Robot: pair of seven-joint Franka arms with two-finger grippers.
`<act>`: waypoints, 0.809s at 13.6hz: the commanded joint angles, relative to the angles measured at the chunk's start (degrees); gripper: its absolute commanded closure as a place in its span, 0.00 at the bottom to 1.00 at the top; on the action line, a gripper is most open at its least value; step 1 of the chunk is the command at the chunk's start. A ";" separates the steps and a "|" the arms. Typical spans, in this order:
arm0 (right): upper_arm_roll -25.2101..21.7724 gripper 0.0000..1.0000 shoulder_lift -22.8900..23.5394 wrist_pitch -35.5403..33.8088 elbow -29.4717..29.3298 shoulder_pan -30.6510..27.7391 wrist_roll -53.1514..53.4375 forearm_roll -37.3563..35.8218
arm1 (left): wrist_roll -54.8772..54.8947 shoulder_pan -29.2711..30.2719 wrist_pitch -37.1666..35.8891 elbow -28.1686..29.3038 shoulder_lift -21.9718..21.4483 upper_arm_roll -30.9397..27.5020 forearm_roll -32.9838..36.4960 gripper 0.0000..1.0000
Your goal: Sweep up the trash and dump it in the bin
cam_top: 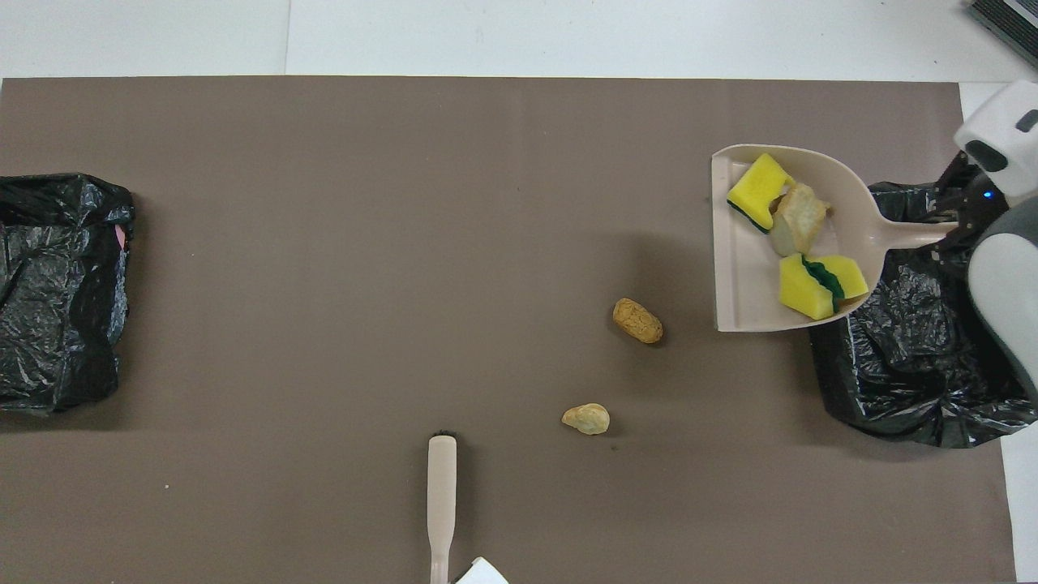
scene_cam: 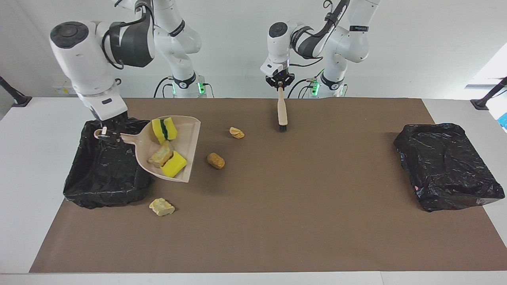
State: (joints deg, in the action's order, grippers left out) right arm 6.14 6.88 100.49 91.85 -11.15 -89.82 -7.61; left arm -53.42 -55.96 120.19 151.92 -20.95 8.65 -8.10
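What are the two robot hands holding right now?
Left hand: closed on the brush, hanging over the mat.
Right hand: closed on the dustpan handle, over the black bin.

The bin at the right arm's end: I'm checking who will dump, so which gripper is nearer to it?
Right. The right gripper holds the dustpan handle over that bin; the left gripper holds the brush mid-table.
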 commanded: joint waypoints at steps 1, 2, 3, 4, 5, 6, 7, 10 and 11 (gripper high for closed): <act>-0.07 1.00 -1.52 -1.43 -0.18 -5.09 -5.44 0.58 | -0.37 -0.73 1.71 0.92 0.38 -0.83 -0.78 1.00; -0.25 1.00 -1.60 -1.43 -0.18 -6.51 -7.11 0.49 | -0.37 -0.64 1.63 0.66 0.73 -0.92 -0.78 0.92; -0.60 1.00 -2.13 -1.43 -0.18 -7.82 -8.95 0.32 | -0.37 -0.47 2.24 0.39 1.08 -1.01 -0.87 0.74; -1.12 1.00 -2.57 -1.43 0.17 -8.88 -10.53 -0.38 | -0.28 -0.03 3.37 0.30 1.87 -1.09 -0.87 0.44; -1.22 1.00 -2.83 -1.43 0.43 -9.76 -11.59 -2.21 | -0.11 1.02 4.08 -0.05 2.14 -1.10 -0.87 0.22; -1.13 1.00 -3.27 -1.43 0.61 -10.90 -11.69 -5.71 | 0.07 2.16 4.26 -0.75 3.27 -1.10 -0.87 0.08; -1.04 1.00 -3.71 -1.43 1.31 -11.70 -11.87 -9.66 | 1.37 3.65 4.18 -2.41 4.85 -1.18 -0.87 0.00; -1.13 1.00 -6.60 2.49 6.13 -12.76 -11.08 -19.59 | 7.52 10.67 2.86 -10.92 11.17 -1.18 -0.34 0.00; -1.13 1.00 -8.44 6.26 9.72 -13.54 -10.56 -22.68 | 9.11 12.87 2.77 -13.99 13.02 -1.27 0.01 0.00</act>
State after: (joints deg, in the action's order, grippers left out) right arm 4.37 3.02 101.80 94.58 -23.13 -100.64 -25.56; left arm -47.63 -47.05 123.94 144.55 -13.15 7.24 -8.37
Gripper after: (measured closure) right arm 0.683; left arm 0.000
